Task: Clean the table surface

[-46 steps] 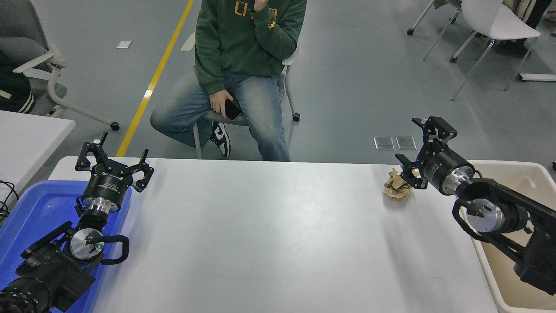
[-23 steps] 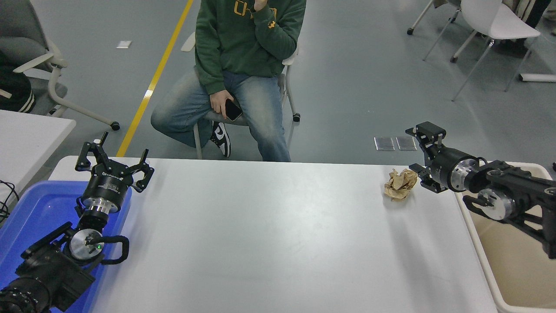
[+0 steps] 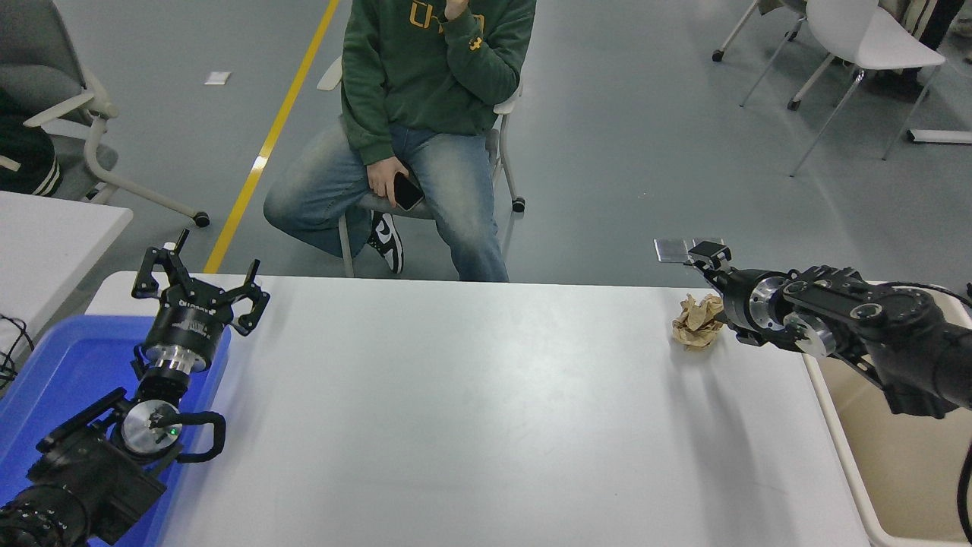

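The white table surface (image 3: 471, 410) holds one crumpled brown paper wad (image 3: 699, 320) near its far right edge. My right gripper (image 3: 720, 293) comes in from the right edge, slants downward well above the table, and is open. It sits just right of the wad, close to it, and holds nothing. One finger (image 3: 706, 252) sticks up past the table's far edge; the lower one is mostly hidden. My left gripper (image 3: 199, 285) is parked at the lower left over the blue tray, open and empty.
A beige bin (image 3: 896, 463) stands off the table's right edge under my right arm. A blue tray (image 3: 53, 372) lies at the left. A person in a green sweatshirt (image 3: 425, 99) sits beyond the far edge. A smaller white table (image 3: 45, 235) is at the left.
My right arm has swung down and tipped the open gripper downward, still well above the table near the paper wad. The wad and the left arm have not moved.
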